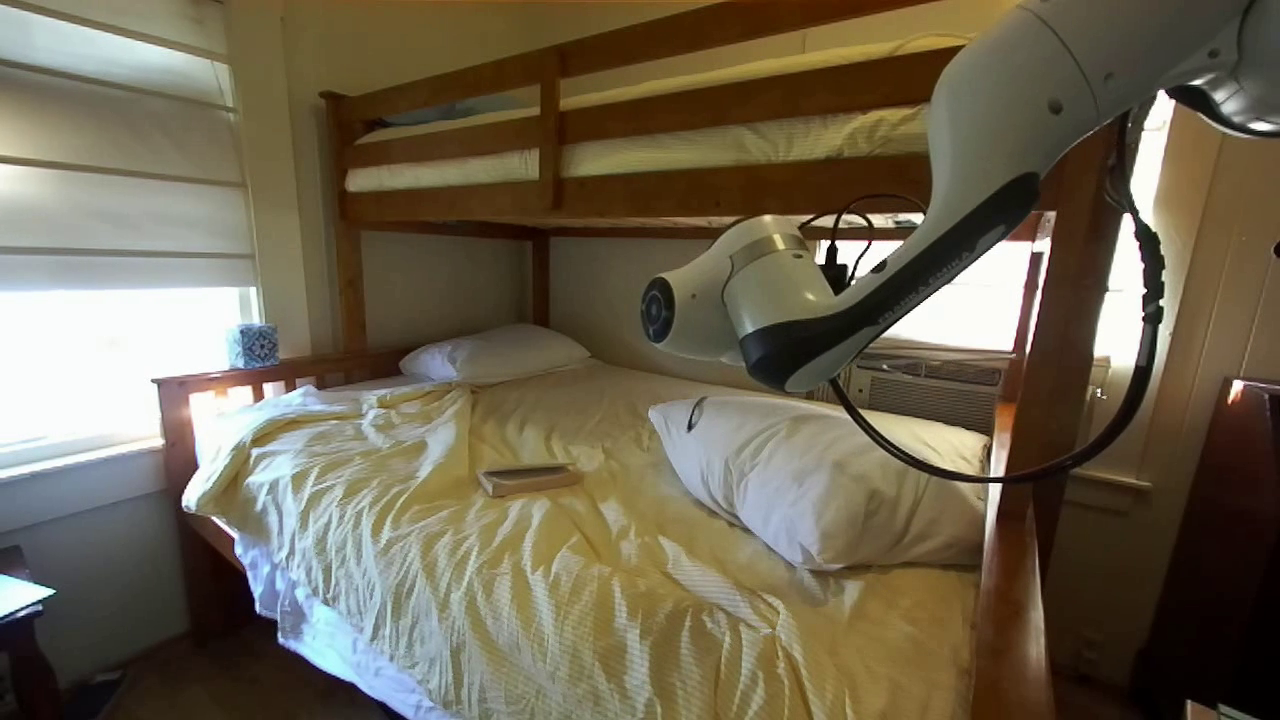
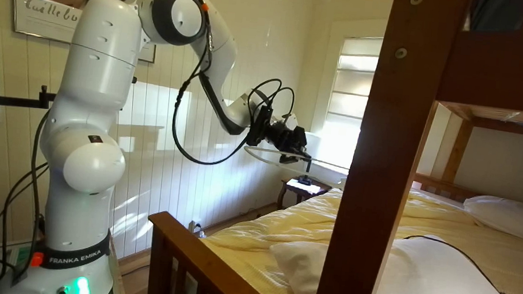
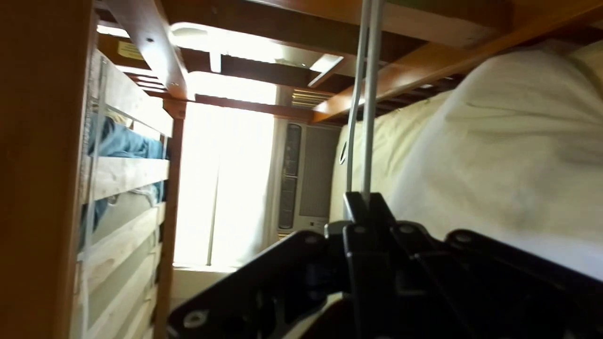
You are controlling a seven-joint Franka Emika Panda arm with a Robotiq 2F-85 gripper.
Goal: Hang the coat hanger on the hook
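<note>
1. My black gripper (image 3: 367, 207) has its jaws drawn narrow, pinched together on a thin, pale coat hanger (image 3: 371, 94).
2. In the wrist view, the coat hanger appears as two slim, light grey lines, almost parallel, running from my grip up to the top edge of the view.
3. In an exterior view, the coat hanger is up in the air, tilted only slightly from level, and reaches out on both sides of my gripper. Part of it passes behind a tall brown bed post (image 2: 384, 176); I cannot tell whether the two touch.
4. My white arm (image 2: 178, 16), bent at several joints, shows in both exterior views, with a black cable (image 1: 1153, 270) looping from it.
5. A wooden bunk bed (image 1: 740, 187) takes up much of the room. A rumpled yellow blanket (image 1: 400, 560) lies over its lower level. One large white pillow (image 1: 830, 490) lies near one end of that level, and a second pillow (image 1: 495, 355) lies at the opposite end.
6. On the yellow blanket, apart from both pillows, lies a small flat object (image 1: 530, 480), tan along its side and dark on top.
7. A blue-and-white patterned box (image 1: 253, 346) sits by the bed's end rail (image 1: 205, 377), near a bright window (image 1: 100, 370) with a pale shade (image 1: 120, 130).
8. The wrist view also shows pale wooden slats (image 3: 129, 176) with blue cloth (image 3: 136, 143) behind them, a second window (image 3: 226, 188) full of glare, and an air conditioner (image 3: 320, 174) next to that window.
</note>
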